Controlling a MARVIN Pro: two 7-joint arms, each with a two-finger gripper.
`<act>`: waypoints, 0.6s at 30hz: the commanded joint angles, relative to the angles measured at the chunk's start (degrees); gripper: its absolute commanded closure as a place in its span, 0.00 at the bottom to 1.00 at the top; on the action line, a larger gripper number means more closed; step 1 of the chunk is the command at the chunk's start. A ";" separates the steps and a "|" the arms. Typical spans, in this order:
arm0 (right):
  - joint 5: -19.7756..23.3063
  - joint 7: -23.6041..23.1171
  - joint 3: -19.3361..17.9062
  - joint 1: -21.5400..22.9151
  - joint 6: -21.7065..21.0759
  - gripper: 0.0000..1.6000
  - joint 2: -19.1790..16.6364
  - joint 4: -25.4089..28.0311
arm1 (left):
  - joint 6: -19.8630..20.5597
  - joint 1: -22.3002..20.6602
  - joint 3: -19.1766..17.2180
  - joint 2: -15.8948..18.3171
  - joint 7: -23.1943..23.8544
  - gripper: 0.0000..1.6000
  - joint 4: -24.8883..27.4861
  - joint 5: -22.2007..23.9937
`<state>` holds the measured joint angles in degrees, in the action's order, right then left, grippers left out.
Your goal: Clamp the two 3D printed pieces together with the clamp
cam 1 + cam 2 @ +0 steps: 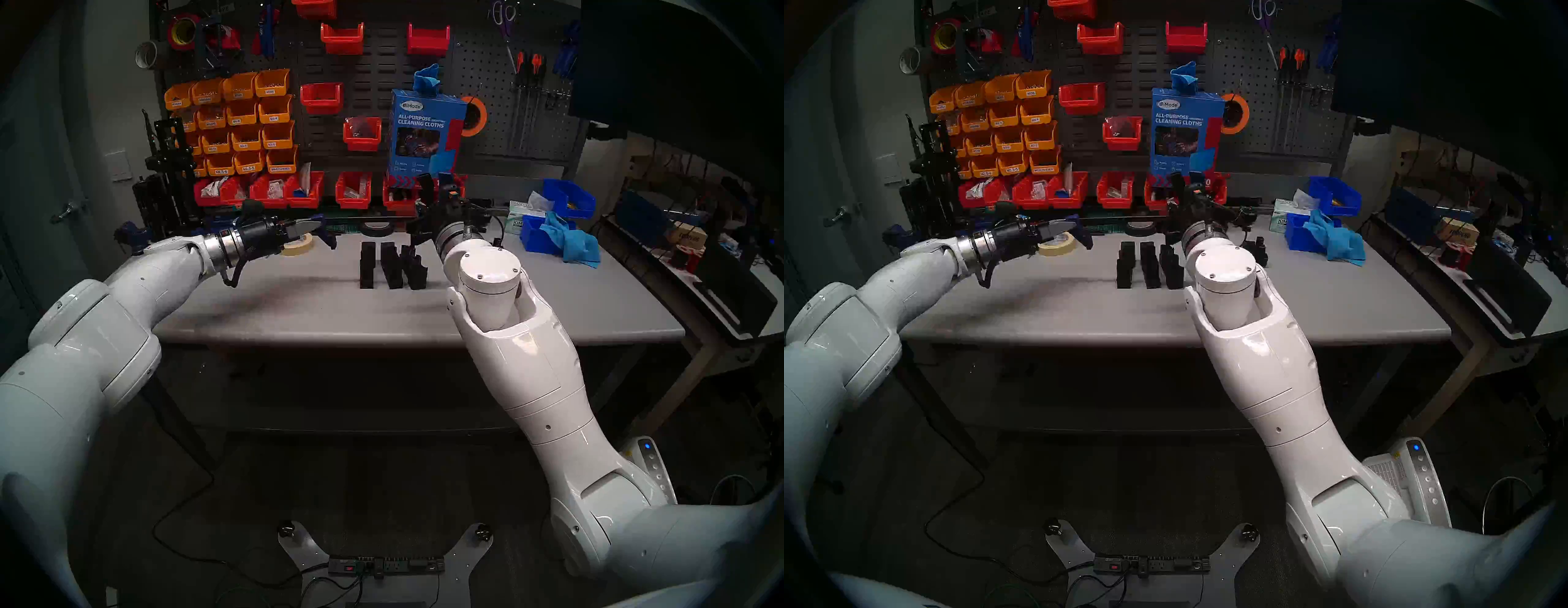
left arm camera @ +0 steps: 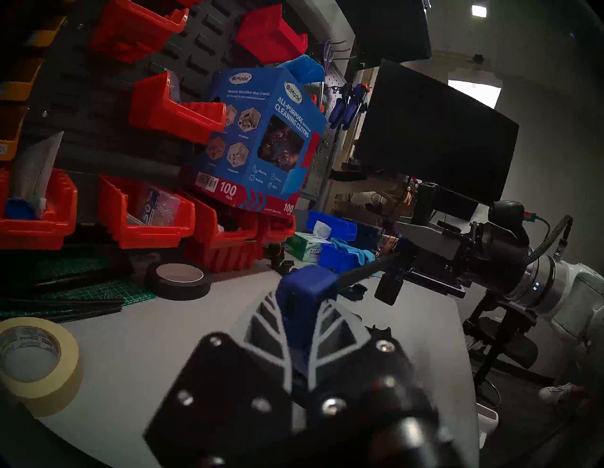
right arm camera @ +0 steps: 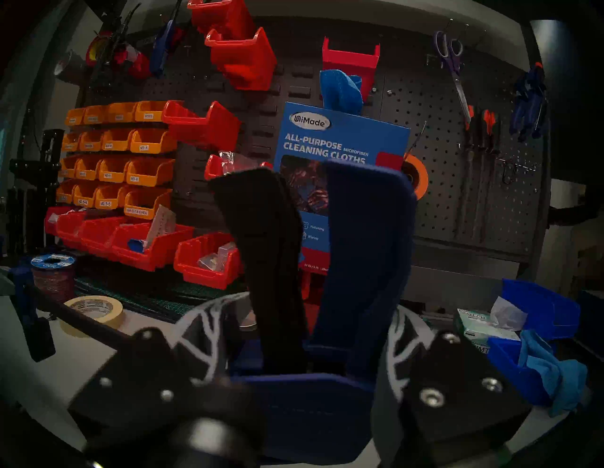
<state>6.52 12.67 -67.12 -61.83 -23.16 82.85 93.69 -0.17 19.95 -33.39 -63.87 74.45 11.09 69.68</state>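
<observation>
The clamp hangs level above the table, held at both ends. My left gripper [image 1: 315,228] is shut on its blue end jaw [image 2: 305,291], with the fingers [image 2: 330,323] on either side. The thin black bar [image 1: 369,219] runs right to the trigger handle [image 3: 366,258], which my right gripper [image 1: 425,217] is shut on; the handle stands upright between that gripper's fingers [image 3: 204,330]. Two upright black 3D printed pieces [image 1: 367,264] [image 1: 390,265] stand side by side on the table in front of and below the bar. A black stepped part [image 1: 415,269] stands just to their right.
A masking tape roll [image 1: 299,246] lies under my left gripper and a black tape roll [image 1: 375,229] behind the pieces. Red bins [image 1: 305,193] line the back. Blue bins with a cloth [image 1: 564,242] and a tissue box [image 1: 519,216] stand at the right. A dark-blue vise [image 1: 131,233] sits far left.
</observation>
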 commanded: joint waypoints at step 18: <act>-1.20 0.22 0.20 1.73 0.93 1.00 0.58 0.12 | 0.09 -2.03 0.66 -5.36 -1.15 1.00 0.92 -1.05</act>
<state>5.45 13.00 -67.24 -61.34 -23.16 82.84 92.63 -0.24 19.92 -32.91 -66.74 72.50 11.08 68.82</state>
